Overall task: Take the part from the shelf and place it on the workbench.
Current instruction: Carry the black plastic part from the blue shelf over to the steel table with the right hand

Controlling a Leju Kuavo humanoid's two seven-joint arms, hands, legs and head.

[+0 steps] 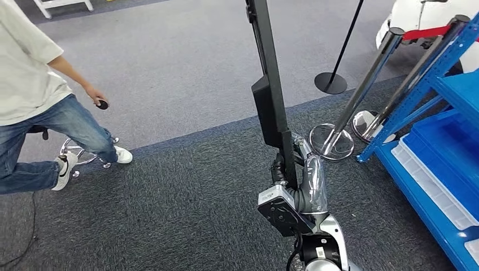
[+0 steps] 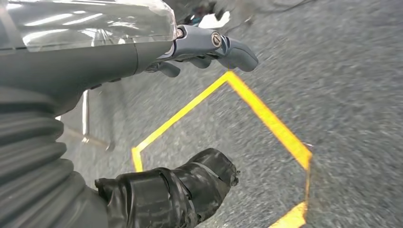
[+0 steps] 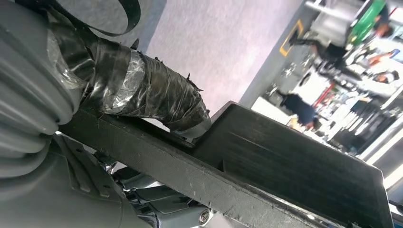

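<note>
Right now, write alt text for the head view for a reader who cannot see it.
The robot's right hand grips a long black part upright over grey carpet. A blue shelf stands at right beside chrome stanchions, and a person in jeans sits on a stool at left.

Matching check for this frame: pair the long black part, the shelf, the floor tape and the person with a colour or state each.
Things:
1. long black part
2. shelf
3. floor tape
4. person

States:
A. blue
B. yellow
C. gripped by the right hand
D. holding a small dark object

Pairs: 1-C, 2-A, 3-B, 4-D
</note>
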